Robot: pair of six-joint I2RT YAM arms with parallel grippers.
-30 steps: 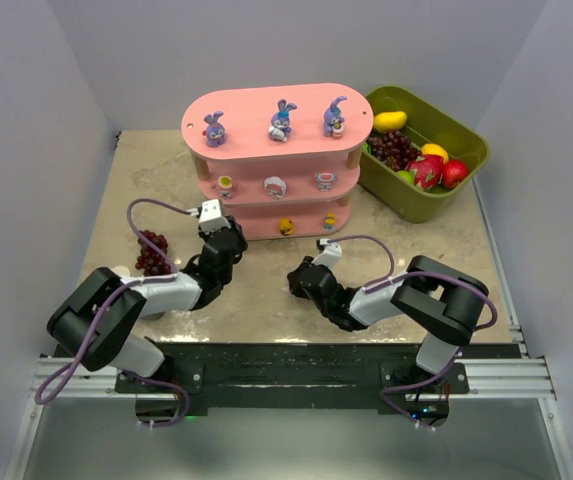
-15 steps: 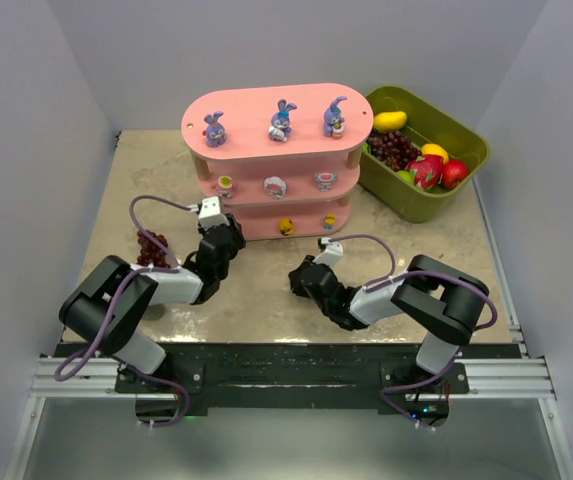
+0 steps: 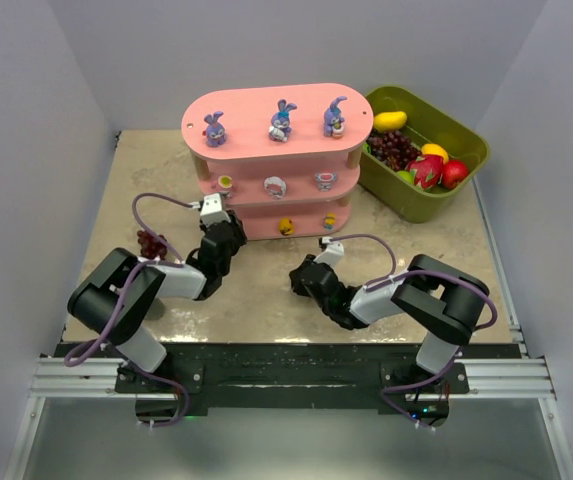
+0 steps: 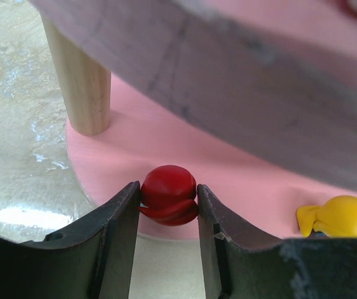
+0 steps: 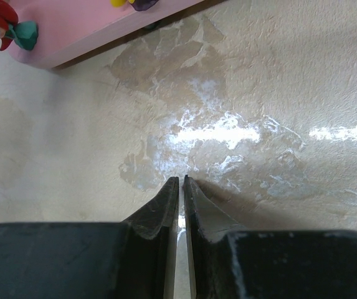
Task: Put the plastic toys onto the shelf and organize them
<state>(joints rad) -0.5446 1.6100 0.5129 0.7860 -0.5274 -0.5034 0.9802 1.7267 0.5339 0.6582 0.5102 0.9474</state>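
Note:
My left gripper [image 3: 233,232] is shut on a small red toy [image 4: 169,194], holding it at the left front edge of the bottom board of the pink shelf [image 3: 266,108]. The toy also shows in the right wrist view [image 5: 7,28]. Two yellow toys stand on the bottom board. Three pink-and-white toys [image 3: 275,187] sit on the middle board. Three purple-blue bunnies [image 3: 283,120] stand on top. My right gripper [image 3: 296,281] is shut and empty, low over the table in front of the shelf.
An olive-green bin [image 3: 463,132] with fake fruit stands right of the shelf. A dark red grape bunch [image 3: 151,243] lies on the table beside my left arm. A wooden post [image 4: 81,87] of the shelf stands just left of the held toy.
My left arm has shifted forward, bringing the gripper with the red toy closer to the shelf's bottom board. The right arm has not moved.

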